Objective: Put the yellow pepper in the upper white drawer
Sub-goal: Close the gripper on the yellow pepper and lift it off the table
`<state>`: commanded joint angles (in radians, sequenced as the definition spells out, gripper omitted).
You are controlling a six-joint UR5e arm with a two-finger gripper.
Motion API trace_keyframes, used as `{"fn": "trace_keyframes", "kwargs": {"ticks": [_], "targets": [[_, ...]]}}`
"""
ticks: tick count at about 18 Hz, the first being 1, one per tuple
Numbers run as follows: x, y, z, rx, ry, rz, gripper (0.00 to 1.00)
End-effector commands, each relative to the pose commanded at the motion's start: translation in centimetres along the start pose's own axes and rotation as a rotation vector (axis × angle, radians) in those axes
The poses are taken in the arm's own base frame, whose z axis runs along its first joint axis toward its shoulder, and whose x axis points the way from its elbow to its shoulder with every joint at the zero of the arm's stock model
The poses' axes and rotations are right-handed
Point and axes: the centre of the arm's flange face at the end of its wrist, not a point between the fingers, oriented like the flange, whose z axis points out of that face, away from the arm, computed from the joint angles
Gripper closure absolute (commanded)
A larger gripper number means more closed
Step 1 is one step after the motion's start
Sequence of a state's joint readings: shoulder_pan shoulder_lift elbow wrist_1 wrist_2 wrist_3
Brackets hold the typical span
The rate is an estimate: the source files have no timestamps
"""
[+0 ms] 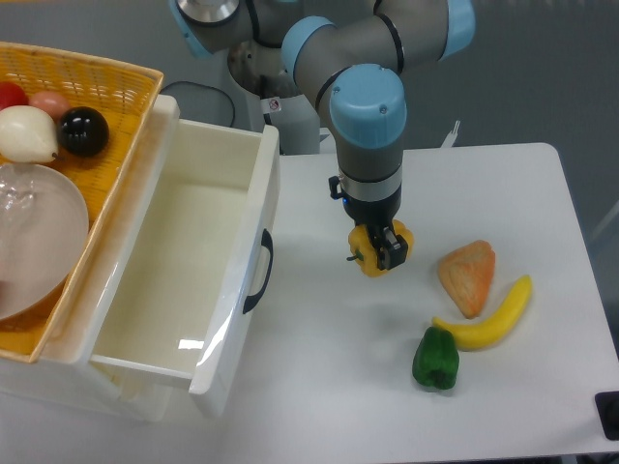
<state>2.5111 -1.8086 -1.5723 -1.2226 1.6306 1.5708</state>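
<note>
From my seat: on the left, the big glossy white plastic drawer (184,280) with the dark curved handle is pulled open. Right of it, my pincer (380,249) is clamped on the small blocky yellow pepper (372,261), held above the white desk (329,387). Further right lie a green pepper (436,359) and a long yellow banana (488,321).

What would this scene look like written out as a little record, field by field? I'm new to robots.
gripper: closed on the yellow pepper, held above the table
upper white drawer: pulled open, inside looks empty, left of the pepper
table items: green pepper, banana, orange wedge-shaped item
yellow woven basket: top left, holding round fruit and a pale pink plate
task status: pepper not yet in drawer
</note>
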Motion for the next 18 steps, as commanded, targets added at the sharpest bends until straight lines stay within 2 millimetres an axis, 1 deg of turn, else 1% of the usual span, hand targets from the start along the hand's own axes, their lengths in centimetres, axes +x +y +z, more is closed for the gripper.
{"fn": "trace_keyframes", "kwargs": {"ticks": [1,4,7,9,11,14,16,18], "targets": [[0.0,0.0,0.2,0.001,0.005,0.000,0.93],[-0.3,0.2,-0.3,0.001,-0.004,-0.020,0.93],[-0.3,-0.2,-0.7,0.004,-0.008,-0.115,0.93],[-0.4,-0.3,-0.8,0.005,-0.006,-0.126,0.93],[-0.6,-0.2,-1.4,0.007,-0.004,-0.129,0.93],[-1.7,0.6,-2.1,0.009,-0.020,-0.144,0.93],[-2.0,1.6,-2.2,0.014,-0.022,-0.168,0.93],[-2.1,1.8,-2.7,0.027,-0.030,-0.213,0.93]]}}
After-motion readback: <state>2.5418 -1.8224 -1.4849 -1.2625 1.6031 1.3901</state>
